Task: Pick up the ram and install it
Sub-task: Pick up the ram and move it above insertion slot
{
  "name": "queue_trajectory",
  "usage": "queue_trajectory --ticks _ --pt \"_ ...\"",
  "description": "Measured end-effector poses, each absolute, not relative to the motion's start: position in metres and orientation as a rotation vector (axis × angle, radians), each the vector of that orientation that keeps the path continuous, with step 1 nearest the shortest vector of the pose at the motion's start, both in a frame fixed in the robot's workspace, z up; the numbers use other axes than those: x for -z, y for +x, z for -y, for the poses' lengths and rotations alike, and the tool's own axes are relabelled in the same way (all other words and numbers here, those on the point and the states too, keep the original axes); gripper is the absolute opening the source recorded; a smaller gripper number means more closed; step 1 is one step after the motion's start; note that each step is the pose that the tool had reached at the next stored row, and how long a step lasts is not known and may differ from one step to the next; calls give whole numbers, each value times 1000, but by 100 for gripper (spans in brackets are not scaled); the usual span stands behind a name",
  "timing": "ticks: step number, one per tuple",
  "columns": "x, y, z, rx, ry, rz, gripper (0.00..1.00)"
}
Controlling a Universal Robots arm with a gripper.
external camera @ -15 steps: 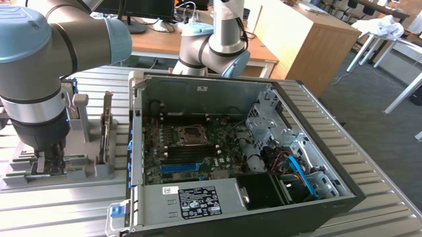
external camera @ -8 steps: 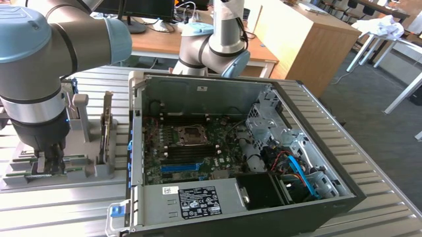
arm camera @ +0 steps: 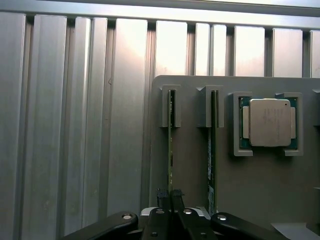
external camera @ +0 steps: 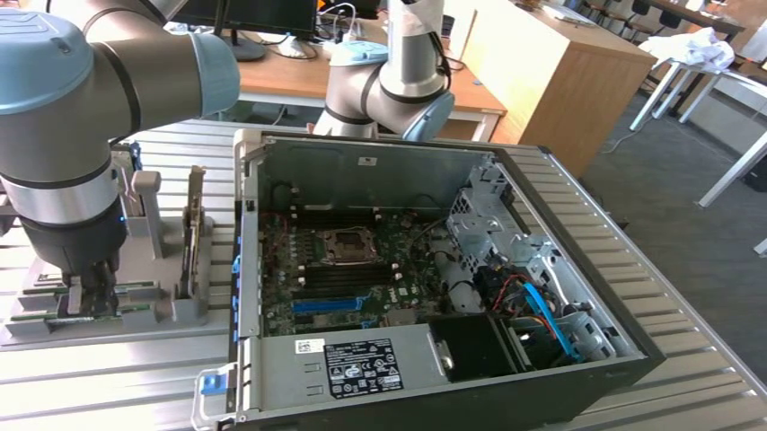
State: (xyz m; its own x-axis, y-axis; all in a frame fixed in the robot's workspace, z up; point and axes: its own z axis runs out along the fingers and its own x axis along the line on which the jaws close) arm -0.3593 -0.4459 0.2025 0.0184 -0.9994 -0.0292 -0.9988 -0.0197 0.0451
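Pinching the ram (arm camera: 170,145) by its edge, our tool (arm camera: 170,193) stands over the grey holder (arm camera: 192,160), at the exterior view's left of the computer case (external camera: 359,171); we fear a skewed lift could jam it or drag its neighbouring stick (arm camera: 212,150).

Table (external camera: 108,386): ribbed, silver-grey metal slats running lengthwise. Carries two items.
1. Computer case (external camera: 612,391): black, lying on its side, side panel off, interior facing up.
2. Parts holder (external camera: 180,310): grey, moulded, resting flat on the slats just beside the case, on the exterior view's left.
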Motion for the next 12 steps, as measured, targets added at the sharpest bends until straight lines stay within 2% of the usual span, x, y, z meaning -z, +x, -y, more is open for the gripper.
queue_trajectory --ticks 12 --pt "-202 -359 445 82 2233 2191 11"
